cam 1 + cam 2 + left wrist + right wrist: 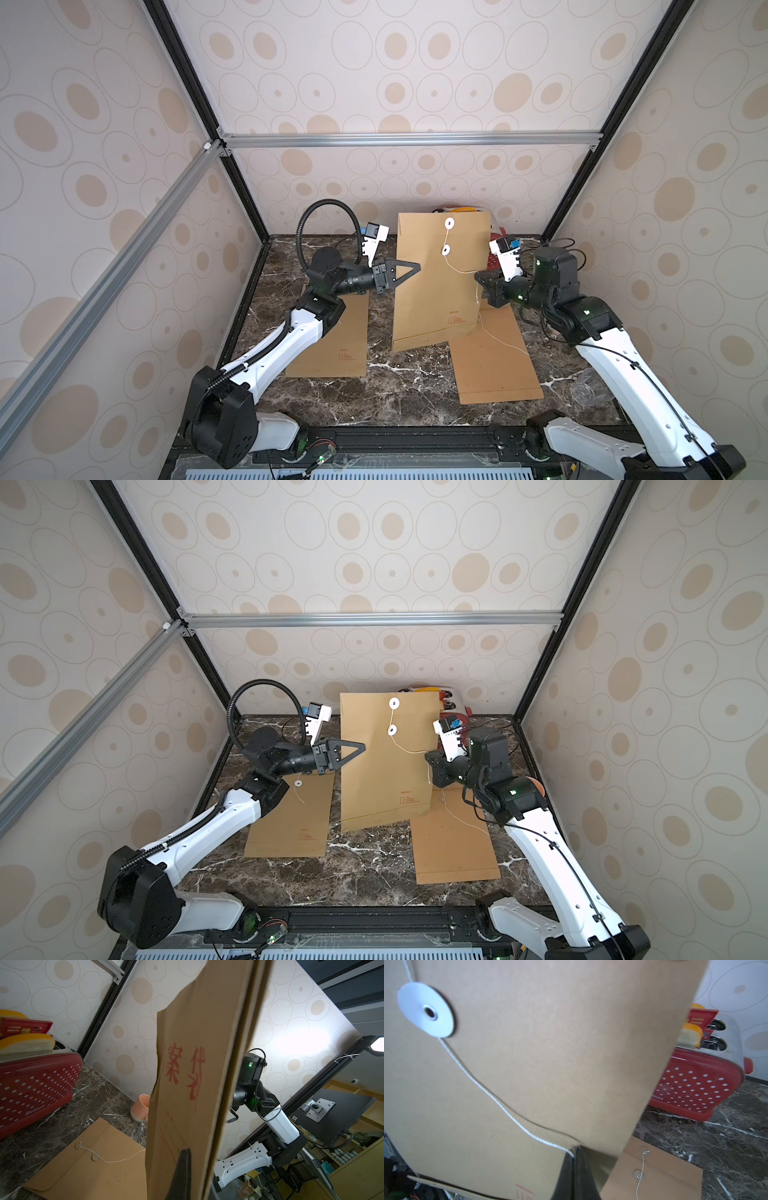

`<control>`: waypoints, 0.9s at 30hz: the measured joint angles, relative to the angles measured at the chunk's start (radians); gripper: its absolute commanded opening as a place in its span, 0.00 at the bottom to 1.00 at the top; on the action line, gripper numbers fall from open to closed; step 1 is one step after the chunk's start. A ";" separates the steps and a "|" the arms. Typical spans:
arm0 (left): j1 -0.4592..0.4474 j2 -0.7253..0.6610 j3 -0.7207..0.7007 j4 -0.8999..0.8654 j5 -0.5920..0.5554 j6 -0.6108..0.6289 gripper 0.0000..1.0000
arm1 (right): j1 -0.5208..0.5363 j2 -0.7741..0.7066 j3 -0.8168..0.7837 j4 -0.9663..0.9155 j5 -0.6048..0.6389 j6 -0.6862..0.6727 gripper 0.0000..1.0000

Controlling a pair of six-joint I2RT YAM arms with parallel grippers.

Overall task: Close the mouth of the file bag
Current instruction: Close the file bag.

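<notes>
Top views: both show a brown file bag (436,291) (382,771) held upright over the middle of the bench (407,386), between the 2 arms.
File bag: the side with 2 white discs faces the camera head. Its bottom edge slants, and whether it touches the bench cannot be told.
Discs: the upper disc (449,223) sits near the top edge, with the lower disc (445,249) just below it.
String (517,1119): it runs from the upper disc down to the lower disc, then sags across to the right claw.
Left claw (415,269) (362,746): pinched tight on the file bag's left edge, about halfway up. The left wrist view shows 1 finger (182,1167) pressed against the printed side.
Right claw (480,278) (574,1155): squeezed closed on the string, right at the bag's right edge. Whether it also nips the paper cannot be told.
Left flat bag (336,345): lies on the bench under the left arm.
Right flat bag (494,365): lies on the bench under the right arm, with its own string loose.
Toaster (695,1084): red, at the back of the bench behind the file bag, with bread (27,1045) in its slots.
Cup (142,1107): pink, near the wall.
</notes>
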 measured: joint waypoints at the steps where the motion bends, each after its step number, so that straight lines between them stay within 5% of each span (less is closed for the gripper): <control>1: 0.000 0.000 0.000 -0.001 0.000 0.000 0.00 | -0.005 0.013 0.020 -0.016 0.001 -0.008 0.00; 27: -0.001 0.000 0.000 -0.015 0.000 0.015 0.00 | -0.058 0.244 0.438 -0.226 0.062 -0.122 0.00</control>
